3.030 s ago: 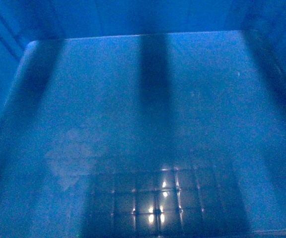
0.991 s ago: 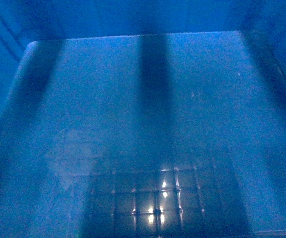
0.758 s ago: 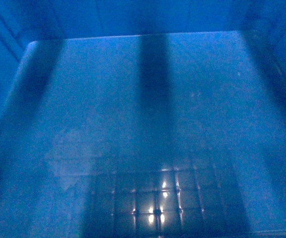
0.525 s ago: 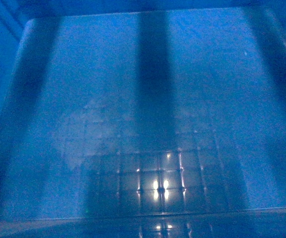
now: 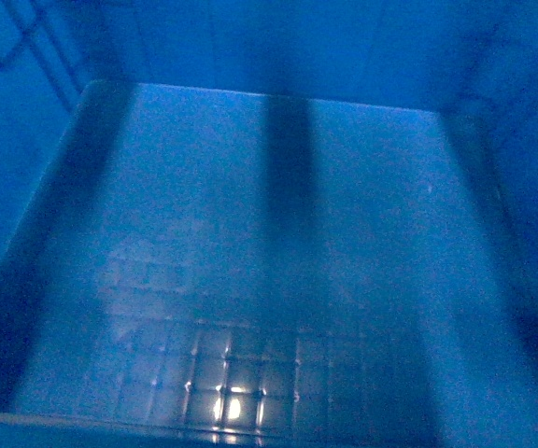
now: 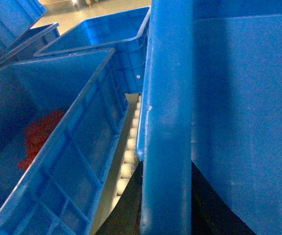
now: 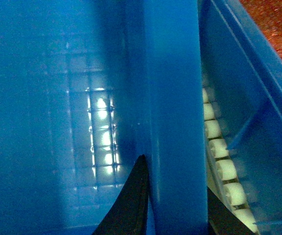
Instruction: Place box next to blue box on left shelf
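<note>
Pale smooth floor [image 6: 89,9] far off at the top of the left wrist view. Nearer, a shelf track of small white cylindrical rollers [image 6: 129,156] set in a row, seen again in the right wrist view running down a narrow gap.

Over that track, close above or on it, cannot tell which: large rectangular blue plastic crate [image 5: 362,233], filling the head view from edge to edge. Glossy floor inside, moulded with a faint square grid, bright specks of lamp glare low in the middle, broad dark bands of shadow running front to back. Smooth walls, rounded corners, thick rim.

Just beside the crate across the roller gap, on the left wrist side: neighbouring blue plastic crate [image 6: 77,147], ribbed outer wall, thin raised rim, a heap of red crumpled material [image 6: 39,134] on its bottom. Beyond it, second open blue crate [image 6: 114,36], ribbed likewise. On the right wrist side, across the other gap, another blue ribbed crate wall [image 7: 251,98] with red grainy contents [image 7: 278,24] showing above.

Black left fingers [image 6: 126,213] clamped on the large crate's rim, one outside, one inside. Black tapered right fingers [image 7: 131,205] clamped the same way on the opposite rim, wall pinched between.
</note>
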Tool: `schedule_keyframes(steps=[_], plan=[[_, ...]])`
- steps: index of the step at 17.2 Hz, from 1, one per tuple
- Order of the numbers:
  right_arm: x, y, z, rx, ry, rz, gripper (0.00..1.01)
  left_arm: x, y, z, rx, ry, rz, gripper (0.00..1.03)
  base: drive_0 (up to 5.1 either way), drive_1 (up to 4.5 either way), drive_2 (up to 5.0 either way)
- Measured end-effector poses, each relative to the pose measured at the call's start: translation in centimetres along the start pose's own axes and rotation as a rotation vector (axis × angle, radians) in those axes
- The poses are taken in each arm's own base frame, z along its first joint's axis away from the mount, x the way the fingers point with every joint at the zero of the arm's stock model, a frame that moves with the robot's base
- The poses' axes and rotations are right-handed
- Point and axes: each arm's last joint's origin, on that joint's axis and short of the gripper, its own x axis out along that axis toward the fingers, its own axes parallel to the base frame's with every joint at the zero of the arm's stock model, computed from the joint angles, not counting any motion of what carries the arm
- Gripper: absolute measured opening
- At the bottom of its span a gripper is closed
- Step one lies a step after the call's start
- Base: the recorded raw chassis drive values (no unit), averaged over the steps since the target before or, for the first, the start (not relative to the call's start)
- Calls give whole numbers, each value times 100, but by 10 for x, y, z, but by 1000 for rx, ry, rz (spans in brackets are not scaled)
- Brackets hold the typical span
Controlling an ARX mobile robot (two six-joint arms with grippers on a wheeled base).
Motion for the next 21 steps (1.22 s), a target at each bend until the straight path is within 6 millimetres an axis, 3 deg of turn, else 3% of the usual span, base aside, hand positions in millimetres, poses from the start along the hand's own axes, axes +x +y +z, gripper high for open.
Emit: schedule_keyframes(steps=[3,6,12,14,15,16,17,18,21], plan=[[18,1,11,11,31,9,12,19,-1,3,10,22,-6,12,0,0,0],[40,-8,23,-30,112,-19,11,37,-11,-12,-17,157,-37,12,0,0,0],[64,-9,15,-56,191,-17,11,44,-15,-23,-27,224,-40,12,0,0,0],[66,-7,12,-89,215,-22,11,44,-15,-37,-54,301,-44,12,0,0,0],[64,-6,15,-83,226,-27,12,44,-13,-38,-69,311,-46,18,0,0,0],[62,-5,15,-103,223,-85,42,43,-9,-33,-68,278,2,51,0,0,0],[48,-7,32,-95,142,-128,65,40,-1,-18,-100,167,79,70,0,0,0],[34,-7,49,-72,55,-143,76,38,6,-2,-139,85,125,81,0,0,0],[20,-7,65,-45,-25,-146,85,35,11,12,-166,29,151,90,0,0,0]])
